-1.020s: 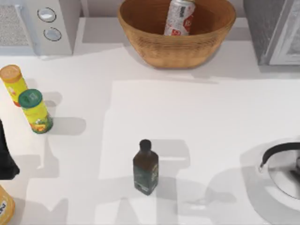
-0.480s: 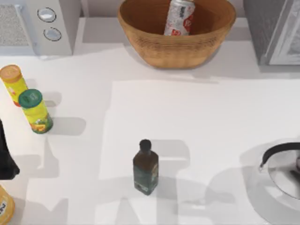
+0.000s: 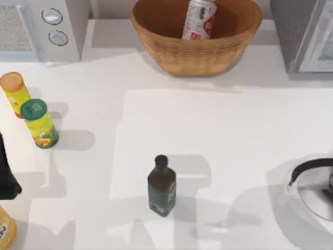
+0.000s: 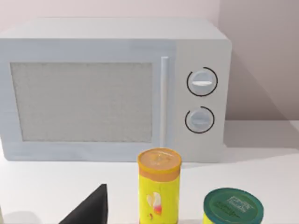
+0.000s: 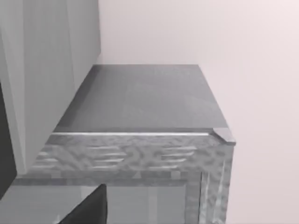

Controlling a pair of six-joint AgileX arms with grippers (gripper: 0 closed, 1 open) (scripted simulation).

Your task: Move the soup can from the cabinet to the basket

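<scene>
Leaning inside the basket, well left of the cabinet, the soup can is seen tilted against the basket's back wall. Rigid, smooth, likely slippery metal is judged; mid-label is best gripped. Gripper fingers are black and pointed.

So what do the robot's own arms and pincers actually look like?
Not much shows. The left arm is a matt black bulk at the top view's left edge. The left pincer's finger and the right pincer's finger are black, pointed wedges. No cables or markings visible.
</scene>
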